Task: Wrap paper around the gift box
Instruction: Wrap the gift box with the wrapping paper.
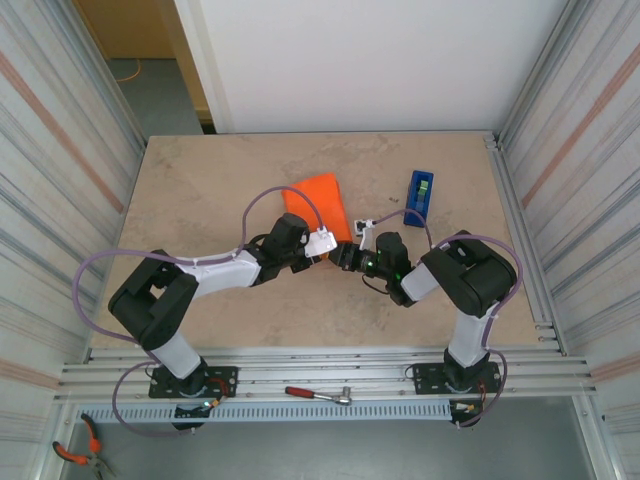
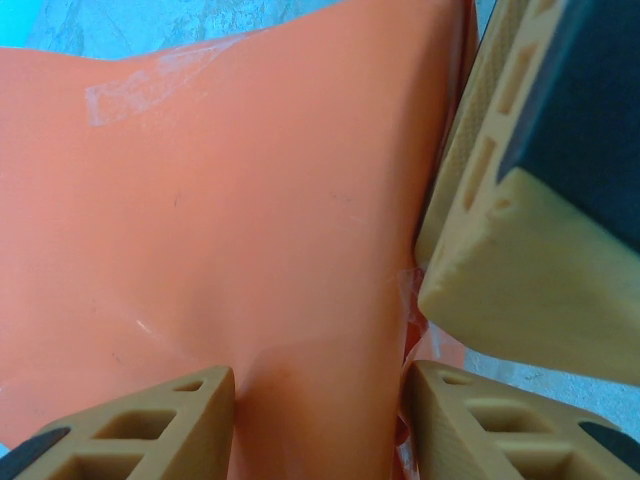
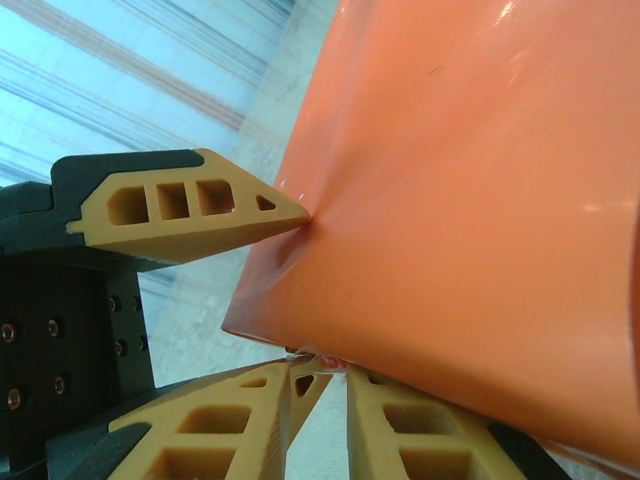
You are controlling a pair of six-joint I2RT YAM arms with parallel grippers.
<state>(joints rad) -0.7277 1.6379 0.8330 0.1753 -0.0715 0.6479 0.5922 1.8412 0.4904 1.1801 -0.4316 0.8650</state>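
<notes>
The orange paper lies folded into a bundle at mid-table; the gift box is hidden inside it. My left gripper holds the bundle's near end. In the left wrist view the wrapped end sits between its two fingers, and the gripper is part open around it. Clear tape shows on the paper. My right gripper meets the same end from the right. Its jaws stand apart around a paper corner. A fingertip of my left gripper dents the paper.
A blue tape dispenser stands right of the bundle. Corrugated walls close in both sides of the table. A ratchet tool lies on the rail by the arm bases, and pliers lie below at the left.
</notes>
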